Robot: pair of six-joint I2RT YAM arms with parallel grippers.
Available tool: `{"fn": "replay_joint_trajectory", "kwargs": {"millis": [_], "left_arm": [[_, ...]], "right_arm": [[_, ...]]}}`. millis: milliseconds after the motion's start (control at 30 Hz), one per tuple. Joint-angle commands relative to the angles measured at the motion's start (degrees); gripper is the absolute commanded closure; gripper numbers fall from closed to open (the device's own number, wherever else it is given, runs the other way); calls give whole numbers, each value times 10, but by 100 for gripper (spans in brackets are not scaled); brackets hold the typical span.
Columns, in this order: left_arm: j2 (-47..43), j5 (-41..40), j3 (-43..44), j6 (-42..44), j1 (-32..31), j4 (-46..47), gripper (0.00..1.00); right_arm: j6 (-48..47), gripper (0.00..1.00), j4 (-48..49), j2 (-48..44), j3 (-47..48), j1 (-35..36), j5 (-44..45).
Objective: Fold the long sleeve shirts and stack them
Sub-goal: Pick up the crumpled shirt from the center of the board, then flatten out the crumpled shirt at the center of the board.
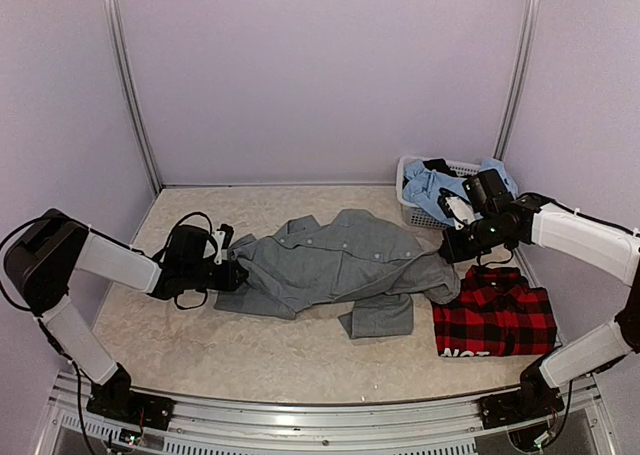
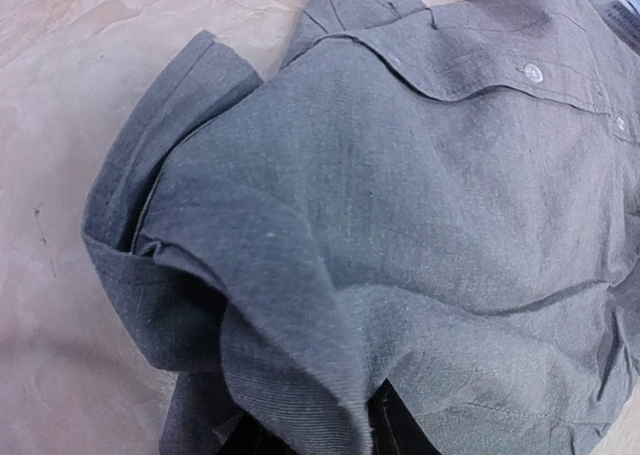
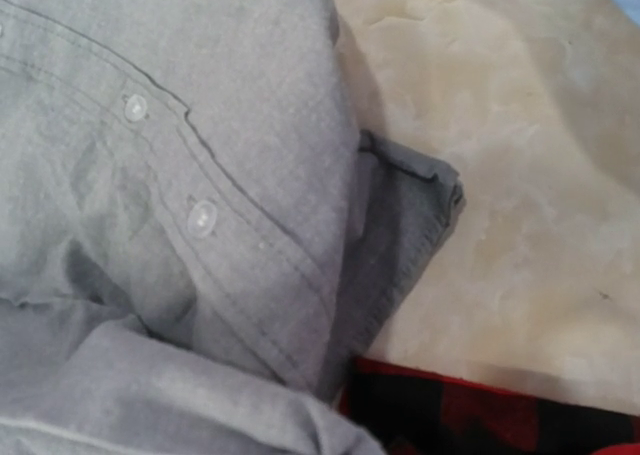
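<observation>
Centrally, a crumpled plain grey button-up shirt (image 1: 340, 265) lies on a mottled beige tabletop (image 1: 250, 360). A folded red-and-black plaid flannel shirt (image 1: 495, 315) lies just beside its right end. Behind that, a white plastic basket (image 1: 405, 190) holds blue garments (image 1: 430, 183). The left claw (image 1: 234, 272) meets the grey shirt's left edge, its grip hidden by cloth. The right claw (image 1: 450, 247) is clenched at the right edge. Around stand pale lilac walls (image 1: 320, 75).

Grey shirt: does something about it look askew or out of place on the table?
Yes. The grey shirt lies crumpled and slanted, not flat. A doubled-over sleeve sticks out at its near edge, and its right end is bunched against the corner of the folded plaid shirt. Nothing looks torn or spilled.
</observation>
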Motion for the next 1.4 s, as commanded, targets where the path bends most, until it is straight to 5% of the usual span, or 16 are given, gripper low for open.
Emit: {"fn": "replay_joint_trajectory", "kwargs": {"millis": [0,200,600,1033,1367], "left_arm": [[3,15,16,12,-3,13,82],[-78,44,39,-25,-21,-64,100],[-318,37,212,-60,-4,-277,100],[-318,77,424,-75,41,-374,100],[-365,113,504,-90,39,-435,100]], "right_arm": [[-8,100,4,5,13,-7,0],[-6,100,-15,-6,33,-6,14],[-45,100,-121,-51,230,-5,32],[-64,100,-172,-80,388,0,-35],[-76,100,-219,-93,462,2,-143]]}}
